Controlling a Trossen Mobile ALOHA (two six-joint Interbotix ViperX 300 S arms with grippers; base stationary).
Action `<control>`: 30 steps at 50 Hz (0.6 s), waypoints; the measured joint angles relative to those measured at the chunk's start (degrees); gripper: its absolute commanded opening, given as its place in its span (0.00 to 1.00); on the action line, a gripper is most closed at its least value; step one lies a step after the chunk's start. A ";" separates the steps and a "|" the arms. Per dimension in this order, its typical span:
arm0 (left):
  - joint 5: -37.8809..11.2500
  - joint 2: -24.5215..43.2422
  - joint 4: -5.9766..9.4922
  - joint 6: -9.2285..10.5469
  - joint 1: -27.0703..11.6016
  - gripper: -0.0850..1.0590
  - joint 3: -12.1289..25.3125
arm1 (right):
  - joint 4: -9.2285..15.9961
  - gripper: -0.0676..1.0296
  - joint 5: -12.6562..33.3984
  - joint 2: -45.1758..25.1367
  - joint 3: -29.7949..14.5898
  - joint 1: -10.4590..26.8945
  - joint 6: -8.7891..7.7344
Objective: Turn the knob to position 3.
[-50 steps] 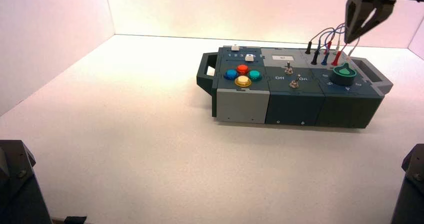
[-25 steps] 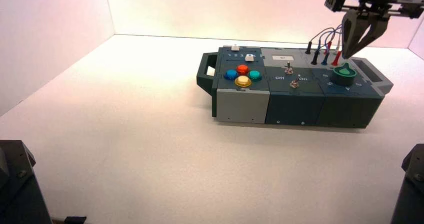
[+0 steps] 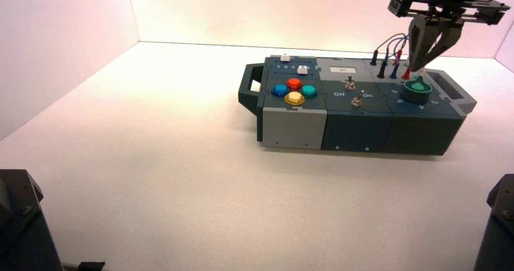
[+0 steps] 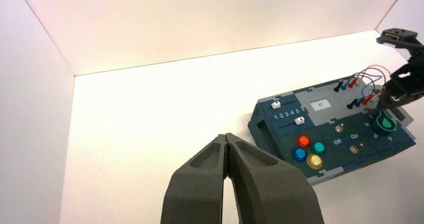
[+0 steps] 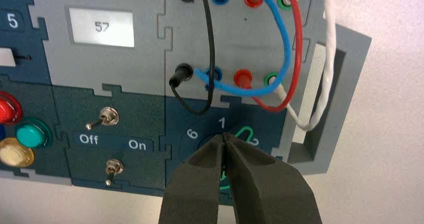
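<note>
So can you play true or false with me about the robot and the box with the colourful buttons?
1. The right gripper hangs above the green knob. True.
2. The right gripper is wide open. False: the right wrist view shows its fingertips together.
3. The left gripper is pressing the red button. False: it is far from the box, shut on nothing.
4. The little display on the box reads 57. True.
5. The yellow button sits at the end of the box with the knob. False: it sits with the other buttons at the opposite end.
</note>
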State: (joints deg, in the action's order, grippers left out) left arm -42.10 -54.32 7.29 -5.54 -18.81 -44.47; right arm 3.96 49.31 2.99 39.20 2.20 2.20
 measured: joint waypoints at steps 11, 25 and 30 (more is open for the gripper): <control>-0.26 0.00 0.09 0.00 0.00 0.05 0.79 | 0.00 0.04 -0.44 -1.76 -0.62 0.00 0.00; -1.05 -0.44 0.09 -0.09 0.00 0.05 1.49 | -0.09 0.04 -1.23 -4.13 -0.88 0.00 -0.09; -1.23 -0.70 0.00 0.00 0.00 0.05 1.76 | -0.09 0.04 -1.32 -4.57 -0.97 0.00 0.00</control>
State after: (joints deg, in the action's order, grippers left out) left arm -43.33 -55.02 7.29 -5.54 -18.81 -42.71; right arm 3.87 47.99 -1.58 38.23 2.20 2.20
